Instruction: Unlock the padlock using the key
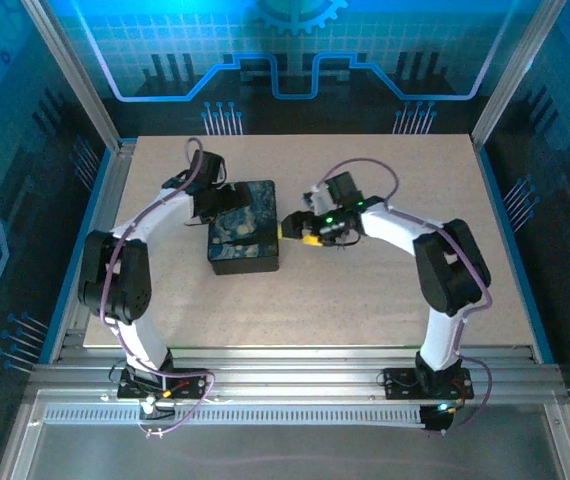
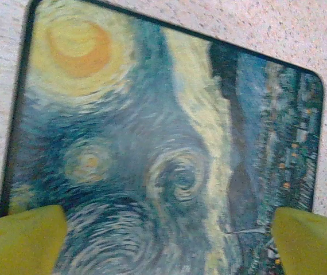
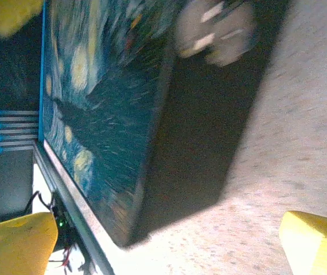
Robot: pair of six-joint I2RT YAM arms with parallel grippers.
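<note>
- The left gripper hovers with fingers spread over the painted box lid, holding nothing.
- The right gripper is also spread and empty. The padlock, a blurred grey lump, sits ahead of it against the box's dark side.
- This looks like an early approach step. The next move probably calls for pinching the key.

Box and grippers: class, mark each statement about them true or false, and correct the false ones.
1. The box stands on the table between the two arms. True.
2. Its lid is plain black. False: it bears a swirling blue-and-yellow painting.
3. The left gripper is open over the lid. True.
4. The right gripper is shut. False: its jaws stand wide apart, beside the box's dark side.
</note>
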